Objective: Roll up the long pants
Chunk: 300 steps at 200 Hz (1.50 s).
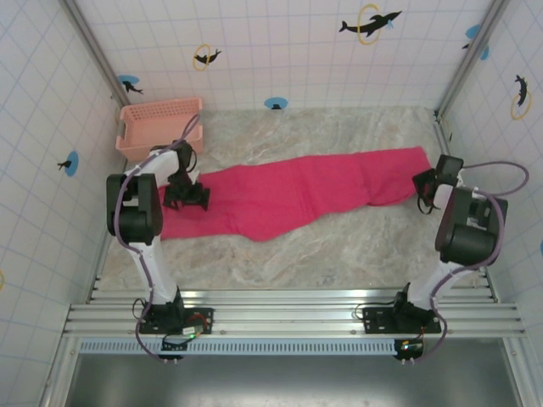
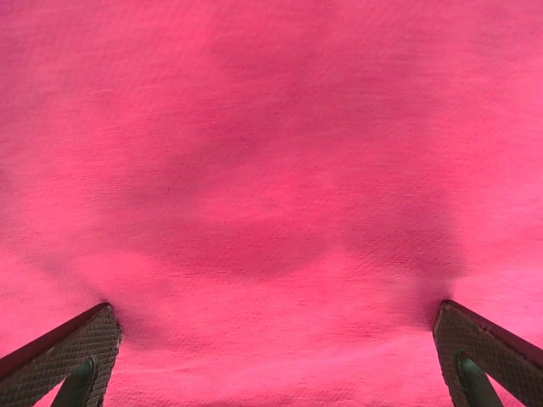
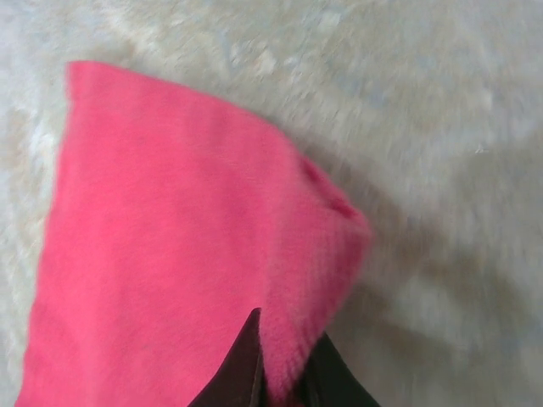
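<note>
We logged the long pants (image 1: 314, 191): bright pink-red soft cloth with a fine woven grain, laid flat as a long strip from left to right across the marbled table (image 1: 356, 254), broader at the left end. Right gripper (image 3: 284, 373): dark fingers pinched together on the fuzzy right-end edge. Left gripper (image 2: 276, 309): cross-hatched pads spread wide, pressed onto the left end. Far left: rigid salmon lattice basket (image 1: 161, 127).

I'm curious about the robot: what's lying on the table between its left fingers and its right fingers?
The long pants, stretched out from the left fingers to the right fingers, as the top view shows.
</note>
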### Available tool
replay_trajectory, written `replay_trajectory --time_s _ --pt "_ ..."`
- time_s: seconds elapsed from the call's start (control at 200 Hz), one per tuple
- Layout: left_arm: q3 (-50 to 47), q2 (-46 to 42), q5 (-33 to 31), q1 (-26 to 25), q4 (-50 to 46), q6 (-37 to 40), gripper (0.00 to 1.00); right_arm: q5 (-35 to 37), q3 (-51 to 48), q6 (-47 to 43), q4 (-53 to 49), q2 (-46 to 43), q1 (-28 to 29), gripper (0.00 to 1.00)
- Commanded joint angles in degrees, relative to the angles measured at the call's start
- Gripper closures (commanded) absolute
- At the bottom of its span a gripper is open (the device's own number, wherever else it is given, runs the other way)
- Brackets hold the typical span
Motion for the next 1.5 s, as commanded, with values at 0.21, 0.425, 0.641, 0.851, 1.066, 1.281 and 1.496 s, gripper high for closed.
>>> replay_trajectory --time_s 0.21,0.425,0.641,0.851,1.066,1.281,1.496 --pt "12.0 5.3 7.0 -11.3 -5.7 -3.7 0.03 14.6 -0.5 -8.8 -3.4 -23.9 12.1 0.91" --pt "30.6 10.3 18.0 -21.2 -7.7 -11.3 0.03 14.7 2.9 -11.3 -5.2 -24.7 13.3 0.91" --pt "44.8 25.6 22.8 -28.6 -6.6 -18.9 0.03 13.4 8.5 -13.8 -6.4 -25.5 14.9 0.90" --pt "49.2 32.0 22.3 -31.1 -7.9 -21.2 0.02 12.4 13.2 -14.3 -8.8 -27.6 15.3 0.89" --pt "47.6 33.0 25.2 -34.0 -1.1 -28.1 0.03 9.4 15.6 -14.2 -8.9 -27.8 15.5 0.89" --pt "55.0 38.9 29.0 -37.9 3.2 -35.5 0.03 5.5 19.3 -14.4 -7.4 -27.5 15.5 0.89" --pt "59.3 44.0 32.9 -41.3 12.5 -46.0 0.02 1.6 24.8 -14.3 -8.7 -24.7 15.5 0.89"
